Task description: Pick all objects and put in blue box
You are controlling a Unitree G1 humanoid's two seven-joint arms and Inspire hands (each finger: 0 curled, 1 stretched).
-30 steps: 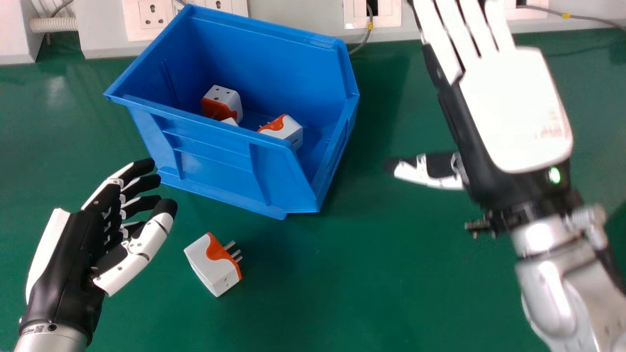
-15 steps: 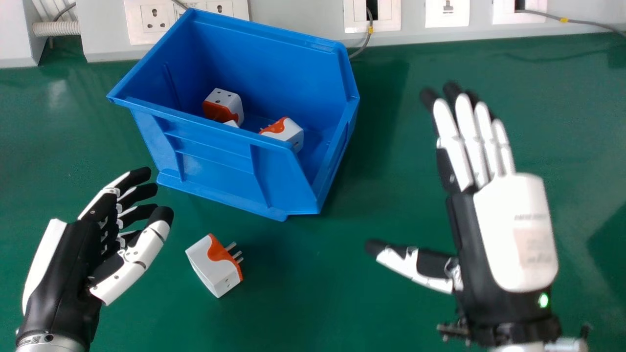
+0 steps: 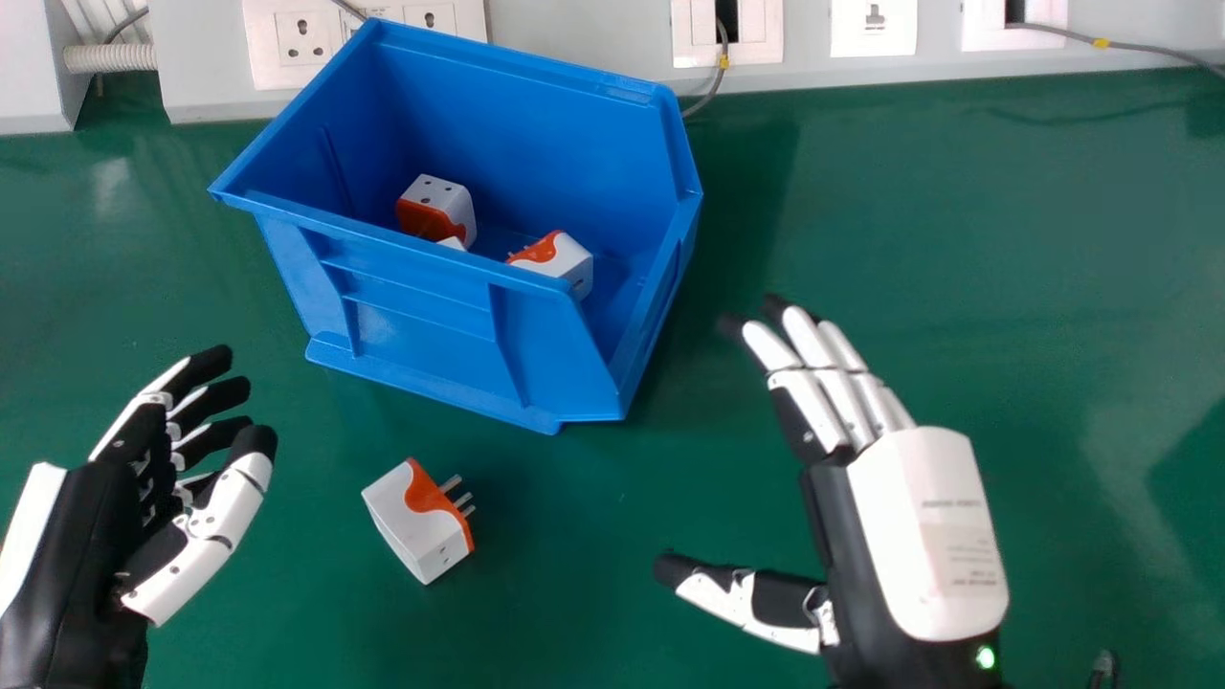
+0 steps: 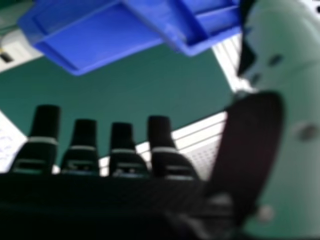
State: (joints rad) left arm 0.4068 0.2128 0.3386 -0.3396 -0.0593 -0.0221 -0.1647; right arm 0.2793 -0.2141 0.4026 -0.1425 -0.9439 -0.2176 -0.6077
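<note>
In the head view my left hand (image 3: 144, 517), relaxed and open, is at the lower left, a short way left of a white and orange plug adapter (image 3: 418, 520) on the green table. Its pins point right. My right hand (image 3: 900, 536) is open over the table at the lower right, thumb toward the adapter, touching nothing. The blue box (image 3: 421, 316) stands behind the adapter; inside lie an adapter (image 3: 437, 209), another adapter (image 3: 557, 258) and a partly hidden white piece. In the right hand view my right hand (image 4: 250, 150) shows with straight fingers, and the blue box (image 4: 100, 40) beyond.
The green table (image 3: 957, 239) extends around the box. Behind it runs a grey wall trunking (image 3: 593, 38) with white sockets (image 3: 306, 36). A grey cable (image 3: 1129, 45) hangs at the far right, and a ribbed white hose (image 3: 110, 57) is at the far left.
My right hand has come back from the far side of the table and moved leftward, toward the loose adapter. My left hand has drawn away to the left and slightly nearer. The adapters have stayed put.
</note>
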